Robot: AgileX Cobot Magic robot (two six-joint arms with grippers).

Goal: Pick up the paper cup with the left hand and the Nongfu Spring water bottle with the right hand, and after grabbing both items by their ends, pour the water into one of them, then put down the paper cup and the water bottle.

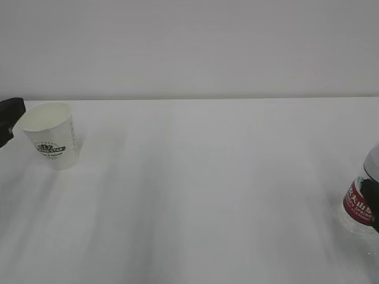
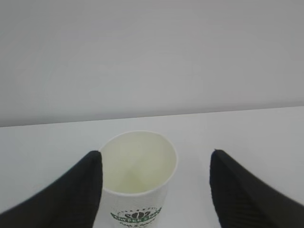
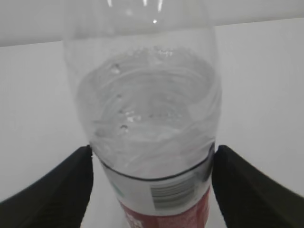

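The white paper cup point(image 1: 50, 135) with a green logo stands on the table at the far left. In the left wrist view the paper cup point(image 2: 137, 166) sits between the fingers of my left gripper point(image 2: 156, 152). The gripper is open: its left finger point(image 2: 71, 194) only lines up with the cup's side and the right finger stands well apart. The Nongfu Spring water bottle point(image 1: 361, 201) stands at the right edge. My right gripper point(image 3: 153, 147) is open at the bottle point(image 3: 152, 109), not yet closed on it. Clear water shows inside the bottle.
The white table point(image 1: 201, 189) stretches between cup and bottle, and a plain pale wall stands behind its far edge. A black part of my left hand point(image 1: 8, 121) shows just left of the cup.
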